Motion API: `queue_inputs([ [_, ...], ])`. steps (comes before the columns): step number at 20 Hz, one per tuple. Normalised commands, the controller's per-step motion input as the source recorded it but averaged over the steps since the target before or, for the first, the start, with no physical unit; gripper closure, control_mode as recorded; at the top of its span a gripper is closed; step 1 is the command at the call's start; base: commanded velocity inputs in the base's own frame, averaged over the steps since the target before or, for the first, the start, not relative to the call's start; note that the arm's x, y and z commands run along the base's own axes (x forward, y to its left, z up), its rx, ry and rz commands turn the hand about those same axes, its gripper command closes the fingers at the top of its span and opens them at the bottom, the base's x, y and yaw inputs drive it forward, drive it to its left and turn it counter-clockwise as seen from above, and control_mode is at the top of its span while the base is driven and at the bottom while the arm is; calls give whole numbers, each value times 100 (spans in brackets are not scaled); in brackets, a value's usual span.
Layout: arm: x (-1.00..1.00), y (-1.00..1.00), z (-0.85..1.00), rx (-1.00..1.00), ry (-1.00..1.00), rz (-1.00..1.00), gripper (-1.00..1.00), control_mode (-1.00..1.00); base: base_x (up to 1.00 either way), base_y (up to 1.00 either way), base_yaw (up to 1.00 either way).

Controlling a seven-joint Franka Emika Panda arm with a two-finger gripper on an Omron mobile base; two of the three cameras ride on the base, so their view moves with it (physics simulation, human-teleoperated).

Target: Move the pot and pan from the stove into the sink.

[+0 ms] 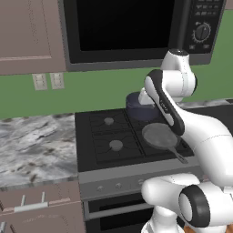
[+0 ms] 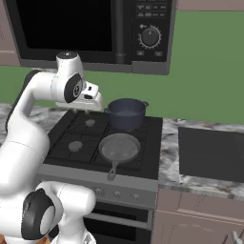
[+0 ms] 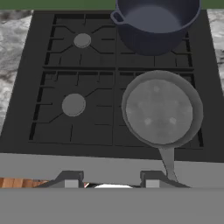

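Two things to move, neither touched: one pot point(image 3: 155, 24) on the stove's point(image 3: 94, 127) back right burner, one pan point(image 3: 161, 113) just in front, handle toward the front edge. The gripper point(image 3: 109, 183) hangs above, jaws partly open, holding nothing. I'd move right, then drop onto that handle. Four burners, one sink point(image 2: 212, 153) to the right.

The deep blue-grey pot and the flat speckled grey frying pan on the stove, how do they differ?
The deep dark blue-grey pot is tall-walled; the shallow speckled grey frying pan is low and flat. The pot has small side loop handles; the pan has one long thin handle pointing toward the stove's front. The pot sits on the back right burner, the pan on the front right. Both are round, empty and upright on the black gas stove.
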Motion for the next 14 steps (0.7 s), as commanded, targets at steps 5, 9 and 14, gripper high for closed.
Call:
queue_inputs([
  [5, -2, -7, -1, 0, 0, 0, -100, -100, 0, 0, 0],
  [9, -5, -23, -1, 0, 0, 0, -100, -100, 0, 0, 0],
  [14, -10, -37, -7, 0, 0, 0, -100, -100, 0, 0, 0],
])
